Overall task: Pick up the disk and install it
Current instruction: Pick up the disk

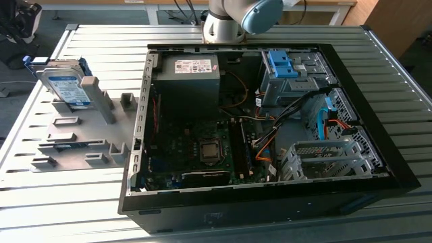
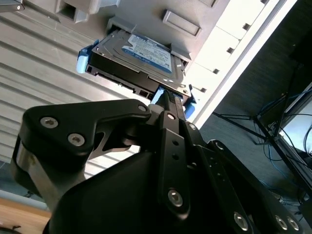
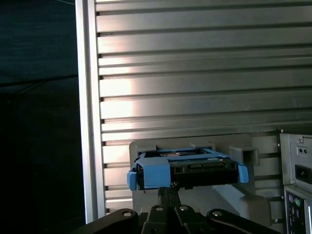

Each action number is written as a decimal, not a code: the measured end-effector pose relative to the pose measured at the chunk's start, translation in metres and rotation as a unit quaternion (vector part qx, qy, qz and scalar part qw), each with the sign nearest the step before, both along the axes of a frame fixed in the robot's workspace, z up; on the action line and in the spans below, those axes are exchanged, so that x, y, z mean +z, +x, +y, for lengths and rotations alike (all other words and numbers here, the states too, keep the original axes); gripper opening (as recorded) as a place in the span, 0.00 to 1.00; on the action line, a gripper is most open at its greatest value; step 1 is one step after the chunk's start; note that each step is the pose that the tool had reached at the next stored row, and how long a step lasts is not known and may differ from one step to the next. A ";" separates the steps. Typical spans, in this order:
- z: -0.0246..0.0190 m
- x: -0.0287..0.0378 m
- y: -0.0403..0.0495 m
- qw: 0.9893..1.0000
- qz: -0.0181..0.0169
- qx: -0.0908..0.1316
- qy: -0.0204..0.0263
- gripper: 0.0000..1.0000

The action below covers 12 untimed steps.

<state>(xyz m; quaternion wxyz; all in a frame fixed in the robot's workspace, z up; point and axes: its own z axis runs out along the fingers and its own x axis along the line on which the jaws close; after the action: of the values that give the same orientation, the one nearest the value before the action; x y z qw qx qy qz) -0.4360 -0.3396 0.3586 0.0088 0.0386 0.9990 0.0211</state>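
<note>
The disk (image 1: 66, 87), silver with a white-and-blue label and blue rails, stands on edge in a slot of the grey holder (image 1: 101, 104) at the exterior view's left. Both wrist views show the disk (image 2: 141, 56) (image 3: 187, 168) resting in that holder. My gripper (image 2: 165, 100) (image 3: 168, 191) points at the disk from a distance, its black fingers pressed together and empty. The arm's base (image 1: 226, 20) rises at the table's far edge.
The open computer case (image 1: 378, 167) lies on the ribbed metal table (image 1: 81, 212). Inside it are a grey power-supply box (image 1: 189, 76), a motherboard, a blue latch piece (image 1: 282, 65) and a perforated metal drive cage (image 1: 324, 159). The table's edge (image 3: 87, 122) runs beside the holder.
</note>
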 end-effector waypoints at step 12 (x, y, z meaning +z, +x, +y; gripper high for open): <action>0.0000 0.0001 -0.0007 1.000 0.000 0.005 0.000 0.11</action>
<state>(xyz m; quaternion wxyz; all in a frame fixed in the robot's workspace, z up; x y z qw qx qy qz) -0.4368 -0.3396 0.3586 0.0086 0.0334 0.9992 0.0211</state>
